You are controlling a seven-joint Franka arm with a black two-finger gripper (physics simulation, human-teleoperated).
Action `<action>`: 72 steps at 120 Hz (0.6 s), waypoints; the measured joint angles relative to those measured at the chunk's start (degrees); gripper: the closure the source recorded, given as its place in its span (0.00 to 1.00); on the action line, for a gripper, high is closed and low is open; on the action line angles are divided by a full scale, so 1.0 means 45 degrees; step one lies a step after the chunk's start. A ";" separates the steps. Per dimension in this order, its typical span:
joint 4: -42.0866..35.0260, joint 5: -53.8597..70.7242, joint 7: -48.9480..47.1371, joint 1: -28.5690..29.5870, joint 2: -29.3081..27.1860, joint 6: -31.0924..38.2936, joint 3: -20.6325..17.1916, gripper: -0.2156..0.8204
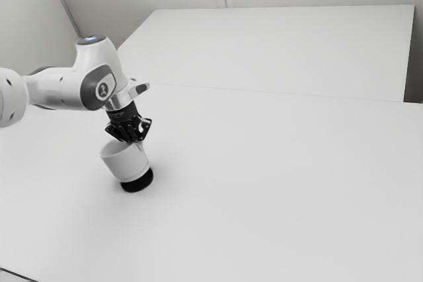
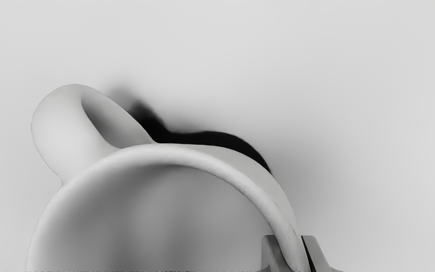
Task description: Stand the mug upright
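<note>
My gripper (image 1: 137, 142) points down at the rim of the white mug (image 1: 125, 162) in the exterior view. The mug's mouth faces up with a slight lean toward that view's left, and a black patch of shadow lies under its base. In the wrist view, the gripper (image 2: 290, 245) is shut on the wall of the mug (image 2: 77, 136), one finger inside the mouth and the other outside. The handle sticks out from the mug's side, away from the pinched part of the rim. Whether the base touches the table cannot be told.
The mug is over a wide white table (image 1: 277, 183). Behind it stands another white surface (image 1: 277, 44), with pale walls beyond. A dark thin line (image 1: 18, 275) crosses the exterior view's lower left corner.
</note>
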 joint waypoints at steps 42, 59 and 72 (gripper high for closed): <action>-0.0216 0.1578 -0.3143 -0.0754 0.0067 0.0943 0.0023 0.97; -0.0291 0.1832 -0.4143 -0.0953 0.0146 0.1080 0.0060 0.97; -0.0293 0.1930 -0.4788 -0.0977 0.0285 0.1133 0.0074 0.97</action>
